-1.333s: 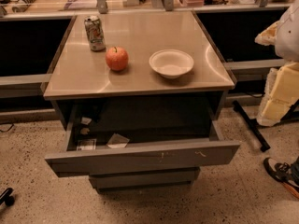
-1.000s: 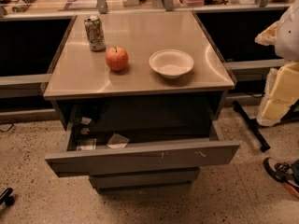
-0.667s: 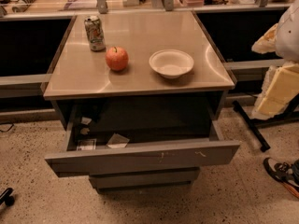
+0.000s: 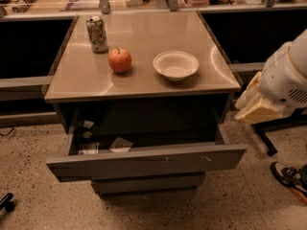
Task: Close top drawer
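The top drawer (image 4: 144, 163) of a grey metal cabinet is pulled out wide toward me. Its flat front panel has small pale scratch marks right of centre. Its dark interior (image 4: 144, 138) holds a few small packets and paper scraps at the left. My gripper (image 4: 256, 108), pale yellow under a white arm housing (image 4: 288, 75), hangs at the right of the view. It is just beyond the drawer's right corner, above floor level and apart from the panel.
On the cabinet top (image 4: 144, 78) stand a soda can (image 4: 97, 33), a red apple (image 4: 120, 60) and a white bowl (image 4: 175, 64). One lower drawer front is shut. A shoe (image 4: 290, 176) and a stand leg (image 4: 264, 140) lie on the speckled floor at right.
The arm and gripper have moved left and slightly down, closer to the drawer's right end. The drawer and the things on top have not moved.
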You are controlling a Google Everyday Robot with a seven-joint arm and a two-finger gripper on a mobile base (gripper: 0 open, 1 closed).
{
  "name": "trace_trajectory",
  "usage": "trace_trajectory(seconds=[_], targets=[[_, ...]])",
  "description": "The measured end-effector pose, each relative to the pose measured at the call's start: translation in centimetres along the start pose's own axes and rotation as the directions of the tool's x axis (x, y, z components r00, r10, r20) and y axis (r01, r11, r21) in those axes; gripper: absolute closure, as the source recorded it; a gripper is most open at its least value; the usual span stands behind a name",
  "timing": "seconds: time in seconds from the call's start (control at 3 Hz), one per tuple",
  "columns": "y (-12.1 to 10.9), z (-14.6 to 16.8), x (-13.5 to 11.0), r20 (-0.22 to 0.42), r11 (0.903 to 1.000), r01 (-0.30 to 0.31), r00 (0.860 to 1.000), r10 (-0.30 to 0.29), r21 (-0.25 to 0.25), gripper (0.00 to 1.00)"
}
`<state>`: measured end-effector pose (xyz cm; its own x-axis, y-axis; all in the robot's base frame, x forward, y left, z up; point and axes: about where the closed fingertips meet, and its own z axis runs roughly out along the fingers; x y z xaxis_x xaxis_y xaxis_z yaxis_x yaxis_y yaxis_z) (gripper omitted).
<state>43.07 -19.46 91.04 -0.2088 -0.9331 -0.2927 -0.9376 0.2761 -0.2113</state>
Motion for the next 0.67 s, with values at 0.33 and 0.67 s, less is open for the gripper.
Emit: trace_trajectory(seconds=[0.33,0.67], targets=[[1.9,6.1,-0.2,0.045,0.9994,0.007,0.999,-0.005,-0.034,0.88],[3.6,12.5,-0.4,0.071,0.9973,0.010,0.997,-0.005,-0.072,1.00]])
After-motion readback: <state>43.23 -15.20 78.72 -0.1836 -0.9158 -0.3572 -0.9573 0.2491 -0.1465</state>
